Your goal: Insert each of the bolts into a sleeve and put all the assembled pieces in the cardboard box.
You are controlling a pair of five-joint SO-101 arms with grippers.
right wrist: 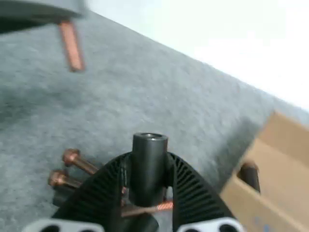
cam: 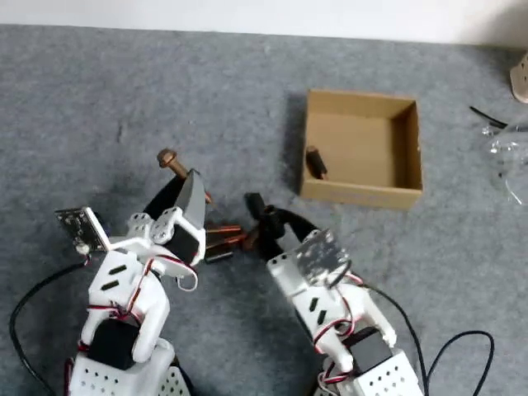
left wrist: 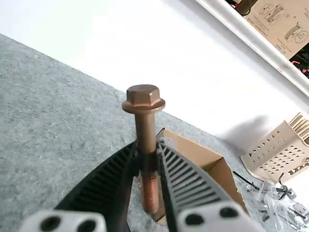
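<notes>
**Bolt in one pincer, sleeve in the other, not mated yet**

Left pincer (left wrist: pixel 147 145) is clamped on the shank of a copper-coloured hex-head bolt (left wrist: pixel 145 125). Right pincer (right wrist: pixel 148 166) is clamped round a short black metal sleeve (right wrist: pixel 149 154), just off the near left corner of the open brown cardboard box (cam: pixel 360 195). The bolt sits farther out from the box on that same side, apart from the sleeve, threaded end angled toward it (head pointing away). I'd say the two axes need lining up next. One assembled piece (cam: pixel 315 162) lies inside the box, and spare copper bolts (cam: pixel 223 235) lie on the grey felt tabletop (cam: pixel 165 82).
</notes>
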